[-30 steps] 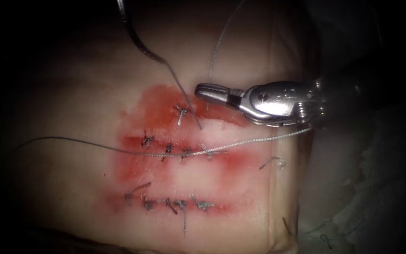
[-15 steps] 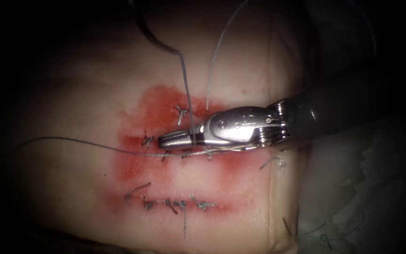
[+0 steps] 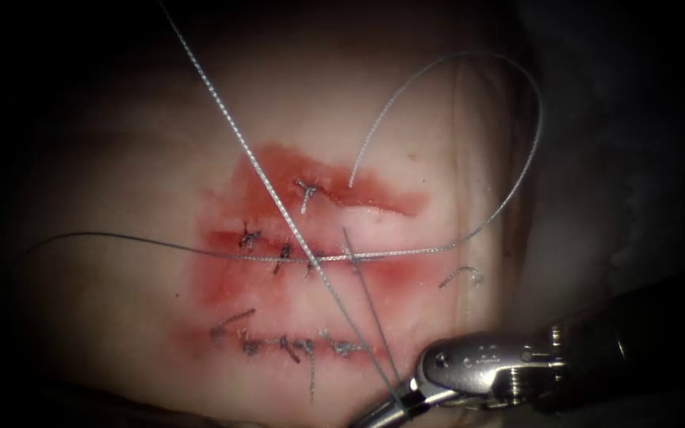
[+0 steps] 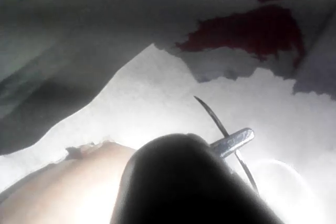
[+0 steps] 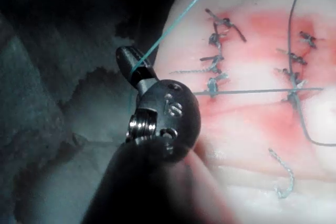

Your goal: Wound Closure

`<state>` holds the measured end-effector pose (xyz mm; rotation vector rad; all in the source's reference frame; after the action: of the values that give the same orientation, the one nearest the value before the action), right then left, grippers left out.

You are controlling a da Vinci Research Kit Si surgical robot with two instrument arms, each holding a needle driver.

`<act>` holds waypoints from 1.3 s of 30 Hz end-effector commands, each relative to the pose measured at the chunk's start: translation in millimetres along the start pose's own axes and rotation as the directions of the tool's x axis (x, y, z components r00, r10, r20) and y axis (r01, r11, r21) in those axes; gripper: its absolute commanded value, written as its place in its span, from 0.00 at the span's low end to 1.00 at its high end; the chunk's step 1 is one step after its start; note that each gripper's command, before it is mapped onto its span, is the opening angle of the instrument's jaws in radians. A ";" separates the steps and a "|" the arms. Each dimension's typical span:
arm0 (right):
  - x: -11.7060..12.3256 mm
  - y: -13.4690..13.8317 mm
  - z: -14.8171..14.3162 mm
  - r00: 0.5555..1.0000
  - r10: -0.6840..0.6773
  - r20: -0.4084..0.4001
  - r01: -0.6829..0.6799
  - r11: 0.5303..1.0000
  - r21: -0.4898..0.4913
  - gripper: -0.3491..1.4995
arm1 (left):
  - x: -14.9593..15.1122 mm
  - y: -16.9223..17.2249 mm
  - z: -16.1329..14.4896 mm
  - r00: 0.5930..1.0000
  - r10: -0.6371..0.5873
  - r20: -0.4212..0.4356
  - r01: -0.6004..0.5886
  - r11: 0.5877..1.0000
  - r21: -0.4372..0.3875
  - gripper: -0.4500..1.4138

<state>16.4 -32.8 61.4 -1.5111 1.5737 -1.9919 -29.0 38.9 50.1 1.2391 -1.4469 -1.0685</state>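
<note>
The tissue [image 3: 120, 174] carries three reddened cuts. The upper cut [image 3: 382, 208] has one knot [image 3: 304, 190] at its left end and gapes to the right of it. My right tool [image 3: 390, 410] sits low, right of the cuts, jaws shut on the thread [image 3: 255, 162], which runs taut up to the upper left. A second strand [image 3: 366, 305] climbs from the jaws to the skin just below the upper cut. In the right wrist view the same tool [image 5: 127, 57] pinches the thread [image 5: 173, 22]. My left tool [image 4: 239, 139] is shut on the curved needle [image 4: 210, 114] near mid-curve, clear of the tissue.
A slack thread loop [image 3: 529, 150] arcs over the tissue's right edge and lies along the stitched middle cut [image 3: 311, 257]. The lower cut [image 3: 295, 345] carries several knots. A cut thread end [image 3: 461, 273] lies to the right. Stained white cloth [image 4: 252, 30] lies beyond the left tool.
My right tool took the thread at the upper cut and moved down to the lower right, drawing it taut. The needle rose out of the endoscope view.
</note>
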 end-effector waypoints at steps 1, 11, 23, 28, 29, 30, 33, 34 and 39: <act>3.1 1.1 0.9 0.998 0.047 -0.031 -0.048 0.999 -0.017 0.00 | -1.4 0.6 -0.6 1.000 0.008 0.006 -0.008 1.000 -0.004 0.00; 10.5 6.9 -4.4 0.939 0.265 -0.218 -0.271 0.963 0.001 0.00 | -5.2 1.1 -11.9 1.000 0.010 0.008 -0.010 0.999 -0.040 0.00; 12.6 12.4 -10.9 0.881 0.385 -0.276 -0.389 0.920 0.040 0.00 | -8.6 0.1 -18.7 0.997 0.039 0.066 -0.030 0.991 -0.129 0.00; 9.2 11.6 -11.7 0.902 0.411 -0.132 -0.398 0.911 0.109 0.49 | -6.3 1.1 -15.6 0.998 0.041 0.052 -0.036 0.994 -0.102 0.00; 7.8 11.1 -12.0 0.913 0.401 -0.077 -0.389 0.911 0.135 0.52 | -5.3 1.3 -14.5 0.999 0.032 0.037 -0.029 0.996 -0.081 0.00; 6.2 10.5 -12.3 0.919 0.393 -0.023 -0.385 0.909 0.160 0.55 | -3.5 1.4 -13.1 1.000 0.021 0.021 -0.020 0.998 -0.056 0.00; 2.1 8.7 -13.1 0.916 0.386 0.112 -0.401 0.888 0.224 0.60 | 0.4 1.6 -11.0 1.000 0.001 0.000 -0.001 0.999 -0.040 0.00; 0.4 7.8 -13.5 0.905 0.385 0.183 -0.422 0.868 0.262 0.63 | 3.5 1.7 -9.7 1.000 -0.014 -0.012 0.013 0.999 -0.038 0.00; -5.6 2.8 -17.7 0.846 0.288 0.450 -0.490 0.752 0.441 0.84 | 20.8 0.4 -5.7 0.987 -0.096 -0.126 0.098 0.995 0.007 0.00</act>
<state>3.4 -19.1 56.7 -1.0959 0.9435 -1.6029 -24.6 15.6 53.2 1.3887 -1.2973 -1.0203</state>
